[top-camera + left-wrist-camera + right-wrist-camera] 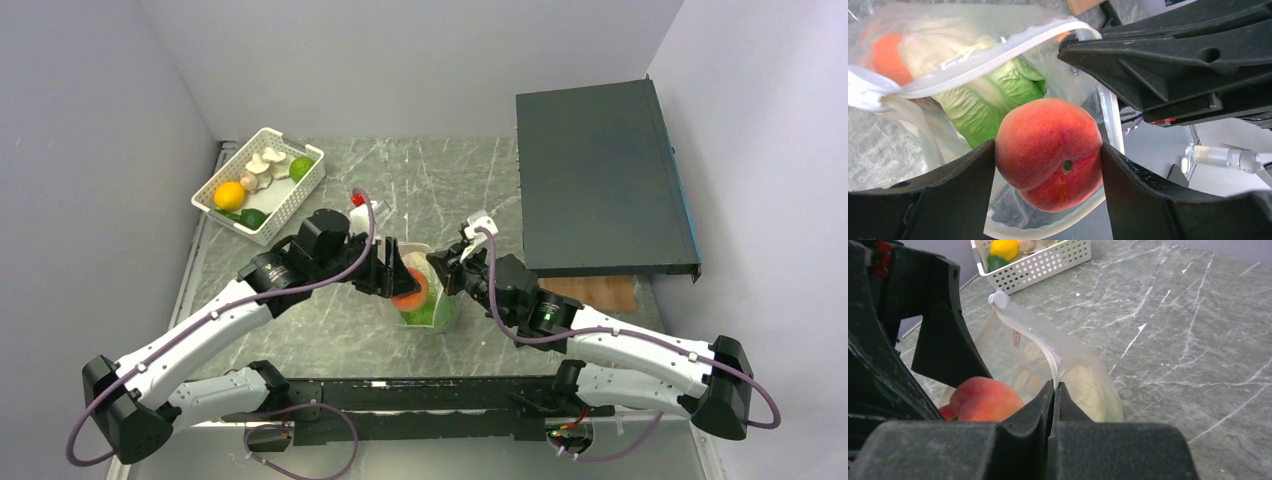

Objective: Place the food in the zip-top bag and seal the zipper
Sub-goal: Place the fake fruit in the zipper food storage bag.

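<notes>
My left gripper (1049, 150) is shut on a red-orange round fruit (1050, 150) and holds it in the open mouth of the zip-top bag (425, 300). Leafy green lettuce (993, 95) lies inside the bag behind the fruit. My right gripper (1055, 386) is shut on the bag's zipper rim (1040, 342) and holds that side up. The fruit also shows in the right wrist view (980, 400) and in the top view (410, 290). In the top view the left gripper (395, 275) and the right gripper (445, 270) meet over the bag.
A white slotted basket (300, 195) at the back left holds a yellow-orange citrus (229, 194), pale mushrooms (262, 166), a round green fruit (300, 167) and a dark green vegetable (250, 217). A dark flat box (600, 180) lies at the back right.
</notes>
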Motion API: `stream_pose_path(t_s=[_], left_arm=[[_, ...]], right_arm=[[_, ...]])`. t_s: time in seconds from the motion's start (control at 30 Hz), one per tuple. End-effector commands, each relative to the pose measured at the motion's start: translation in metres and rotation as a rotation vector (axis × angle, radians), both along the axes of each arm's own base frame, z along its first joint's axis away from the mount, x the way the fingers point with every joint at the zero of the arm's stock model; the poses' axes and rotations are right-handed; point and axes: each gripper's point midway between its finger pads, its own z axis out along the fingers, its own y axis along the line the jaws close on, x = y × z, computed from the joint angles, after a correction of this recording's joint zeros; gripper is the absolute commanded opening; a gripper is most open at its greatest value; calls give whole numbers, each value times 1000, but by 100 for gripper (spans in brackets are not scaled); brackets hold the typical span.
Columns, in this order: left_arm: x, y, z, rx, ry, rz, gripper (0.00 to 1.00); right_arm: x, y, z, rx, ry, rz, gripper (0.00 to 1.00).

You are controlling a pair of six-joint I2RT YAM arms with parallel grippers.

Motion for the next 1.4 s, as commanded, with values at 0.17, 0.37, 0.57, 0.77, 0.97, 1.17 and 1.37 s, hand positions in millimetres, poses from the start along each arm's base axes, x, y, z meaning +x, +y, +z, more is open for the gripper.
stream_pose_path(t_s=[0.17,0.37,0.57,0.77,0.97,1.17,1.37], left_arm=[[-3,-10,17,-8,-55,-37,75],[-6,-7,21,-16,-78,-53,83],[-8,-8,19,-16,-79,-67,93],[-5,-4,26,-7,-105,-50,93],[-1,17,58,1,-211,24,91],[16,75,70,163,-307,254,99],[39,161,35,461,-285,647,100]], right_arm=[[1,6,21,75,-28,7,0],[1,8,19,69,-25,12,0],[2,9,17,64,-21,13,0],[3,10,15,55,-19,7,0],[3,12,13,54,-15,14,0],[1,15,12,52,-9,26,0],[3,14,11,47,-8,19,0]])
